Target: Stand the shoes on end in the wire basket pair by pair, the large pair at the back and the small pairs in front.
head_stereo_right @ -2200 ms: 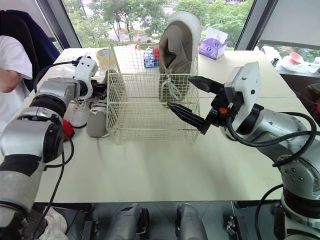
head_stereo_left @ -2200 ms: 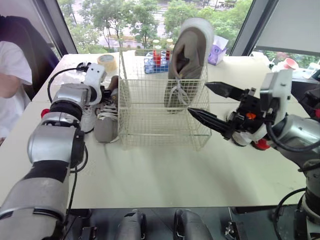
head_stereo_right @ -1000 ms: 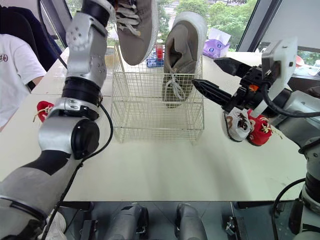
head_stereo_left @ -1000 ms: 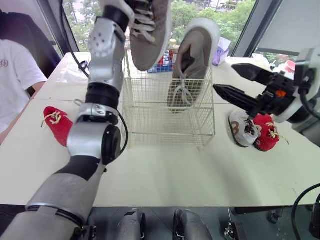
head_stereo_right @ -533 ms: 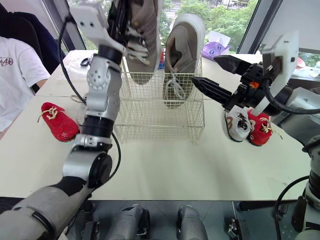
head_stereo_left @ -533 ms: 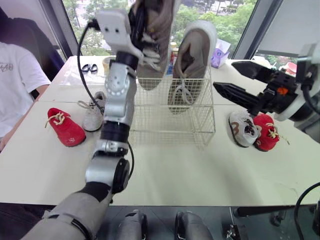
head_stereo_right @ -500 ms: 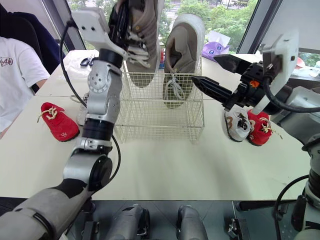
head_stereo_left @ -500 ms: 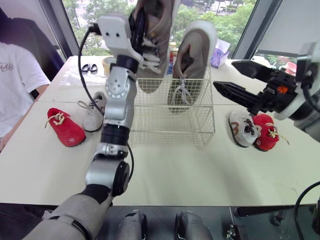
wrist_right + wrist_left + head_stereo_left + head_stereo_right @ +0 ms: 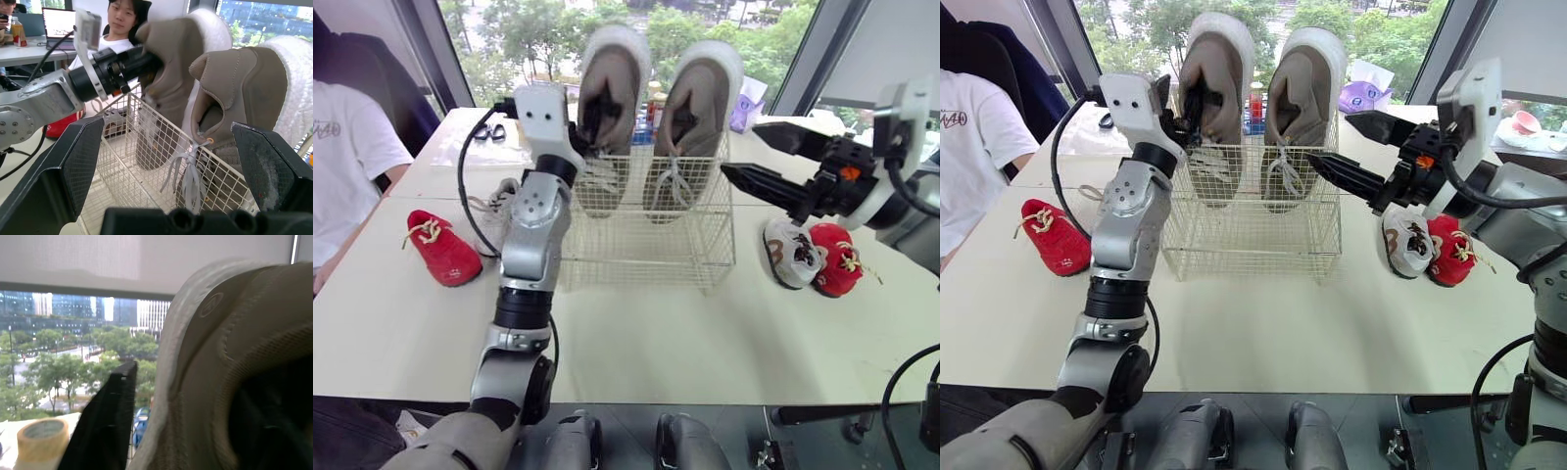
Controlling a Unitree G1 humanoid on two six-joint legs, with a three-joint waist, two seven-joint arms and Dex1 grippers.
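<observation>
Lowering from overhead, the left gripper [image 9: 588, 110], now opening to let go of the second large taupe shoe [image 9: 612, 93], has stood it in the white wire basket [image 9: 646, 257] beside its mate [image 9: 693, 108]. The right gripper [image 9: 740, 149] gapes empty. The small shoes [image 9: 790, 253] lie outside the basket.

A pale worktop [image 9: 705, 333] runs back to windows with green trees [image 9: 538, 34] outside. Toward its far edge lie a purple tissue box [image 9: 1363, 95], a roll of tan tape [image 9: 43, 433] and scissors [image 9: 485, 132]. 1 person in a white T-shirt [image 9: 347, 166] sits at its left side, with an open laptop [image 9: 57, 22] on a desk behind.
</observation>
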